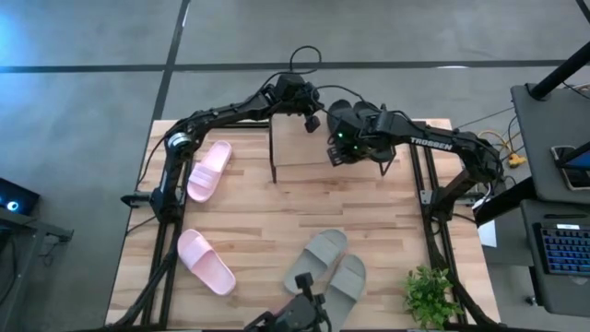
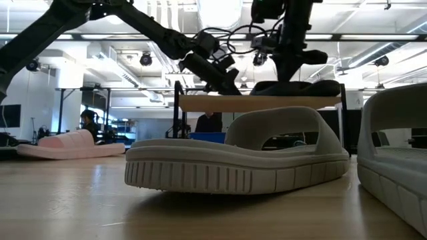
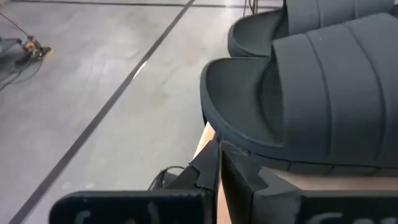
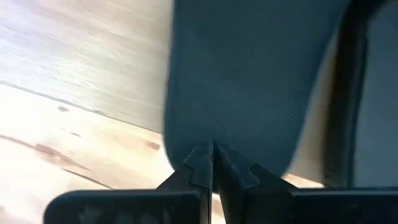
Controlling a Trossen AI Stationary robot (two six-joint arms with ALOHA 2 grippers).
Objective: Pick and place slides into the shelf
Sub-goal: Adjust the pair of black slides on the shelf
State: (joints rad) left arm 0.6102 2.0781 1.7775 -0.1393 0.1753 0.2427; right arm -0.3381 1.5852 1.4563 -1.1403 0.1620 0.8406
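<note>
Looking at the high view: both arms meet over the shelf (image 1: 300, 152) at the upper centre of the frame, on the far part of the table (image 1: 277, 221).

Right tool (image 1: 339, 148) sits over the shelf's right half. In its wrist view the fingers (image 4: 200, 165) are pressed together at the edge of a black slide (image 4: 242, 74), tips touching it; can't tell if any of the slide is pinched between them.

Left tool (image 1: 312, 121) sits at the shelf's back edge, upper centre. In its wrist view the fingers (image 3: 214, 163) are together with nothing between them, just beside the toe of the black pair (image 3: 311, 93) lying on the shelf's top board.

Low view: one black slide (image 2: 297, 87) lies flat on the shelf top (image 2: 260, 102), right arm straight above it.

Other slides on the table in the high view:
- pink slide (image 1: 209, 170), left, just beside the left arm
- second pink slide (image 1: 206, 261), lower left
- grey-green pair (image 1: 327, 267), lower centre, side by side, touching

Potted plant (image 1: 430, 297) at the lower right corner.
</note>
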